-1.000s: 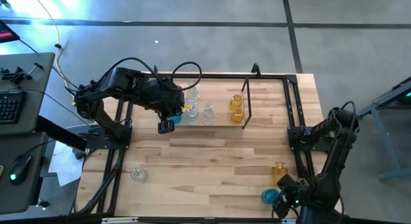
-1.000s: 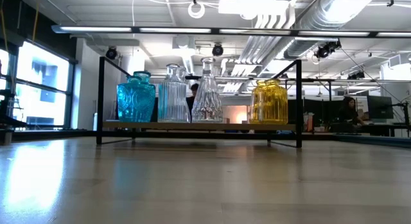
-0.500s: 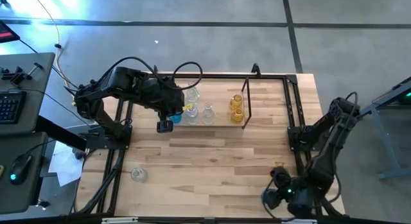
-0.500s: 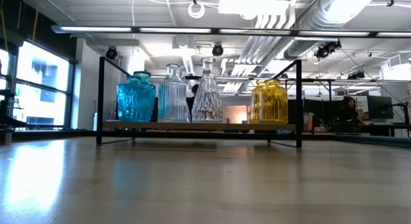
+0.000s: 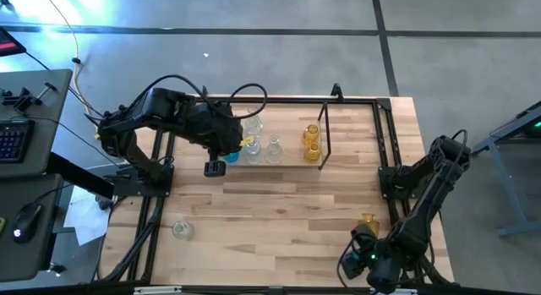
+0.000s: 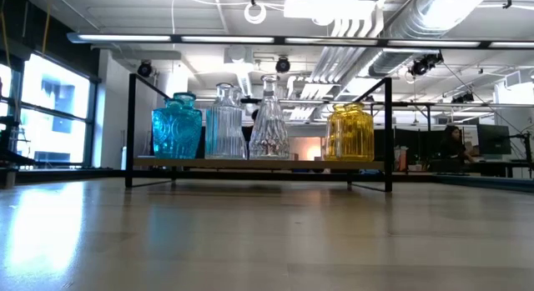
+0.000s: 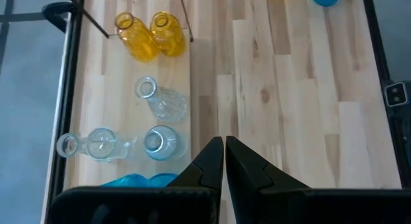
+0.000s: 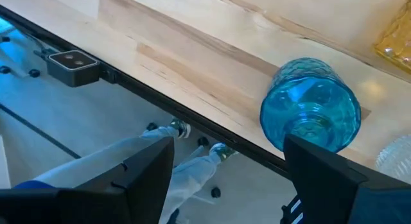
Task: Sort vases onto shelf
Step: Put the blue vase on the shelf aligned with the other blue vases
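Note:
The shelf (image 5: pixel 287 160) stands at the table's far side, holding two blue vases (image 6: pixel 176 124), clear vases (image 6: pixel 224 122) (image 6: pixel 269 120) and amber vases (image 6: pixel 350 131) upright on their bases. My left gripper (image 7: pixel 223 161) hovers shut just in front of the shelf's left end (image 5: pixel 214 168). At the near right corner my right gripper (image 8: pixel 229 147) is open above a blue vase (image 8: pixel 311 112). That vase stands close to the table's near edge, by one finger (image 8: pixel 334 176). An amber vase (image 5: pixel 368 221) stands just behind it. A clear vase (image 5: pixel 182 230) stands at the near left.
A black rod frame (image 5: pixel 389 160) edges the table on its left, far and right sides. The right arm (image 5: pixel 427 193) reaches in over the right rail. Bare wood (image 5: pixel 270 210) lies between the shelf and the near edge.
My right gripper has swung along the near edge toward the table's left and now stands over the blue vase at the near right corner, hiding it from above. It has stayed open. The vases have kept their places.

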